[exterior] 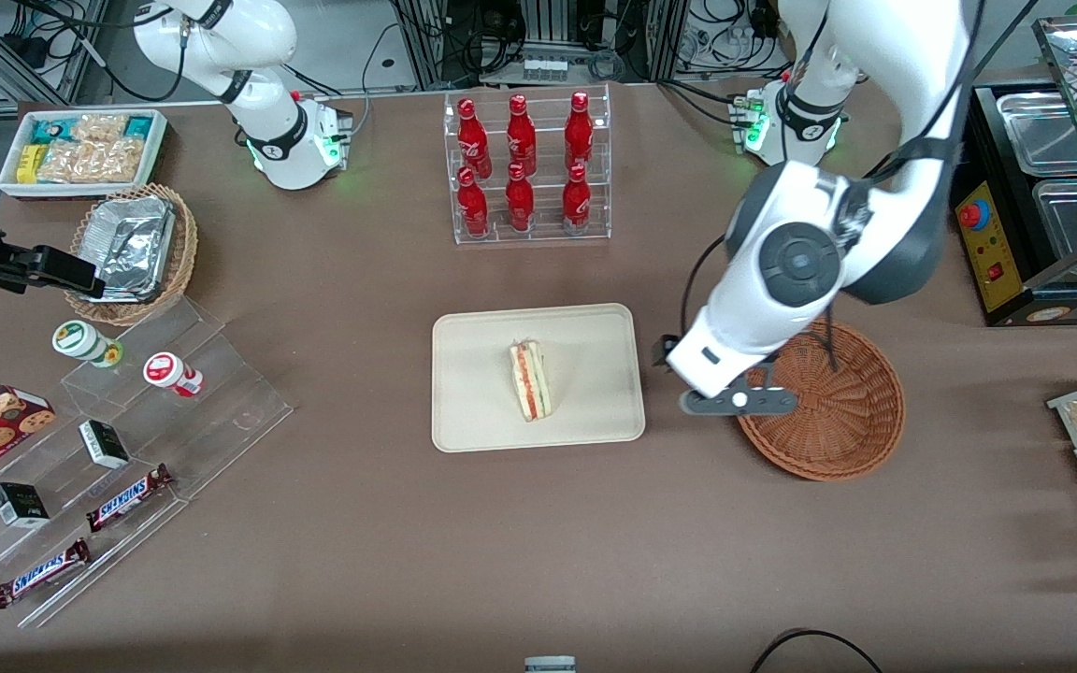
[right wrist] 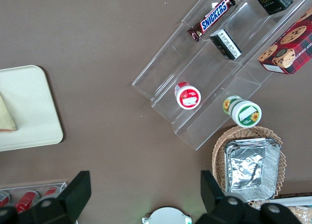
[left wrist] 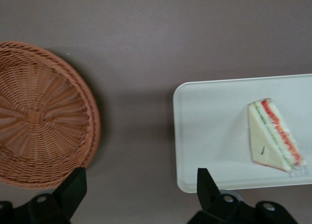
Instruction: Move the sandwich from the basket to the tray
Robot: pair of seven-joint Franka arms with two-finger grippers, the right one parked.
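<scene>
Sandwich [exterior: 530,380] lay mid-tray [exterior: 473,421], basket [exterior: 852,439] bare; the gripper [left wrist: 141,195], spread wide between them, looked due only to retreat.

Pretty roomy around the tray [exterior: 464,411]. The sandwich [exterior: 531,379] lies near its middle, so there's bare tray surface all round it. Between the tray and the reddish-brown basket [exterior: 861,416] runs a strip of bare tabletop [exterior: 501,542], and the tool [left wrist: 141,187] hangs right over that strip with its fingers spread wide, nothing between them. The basket holds nothing, just a low woven rim. The tallest obstacle is the clear rack of red bottles [exterior: 527,168], farther from the front camera than the tray, with a band of open tabletop between them. The stepped acrylic shelf [exterior: 174,393] sits well apart from the tray, toward the parked arm's end.
</scene>
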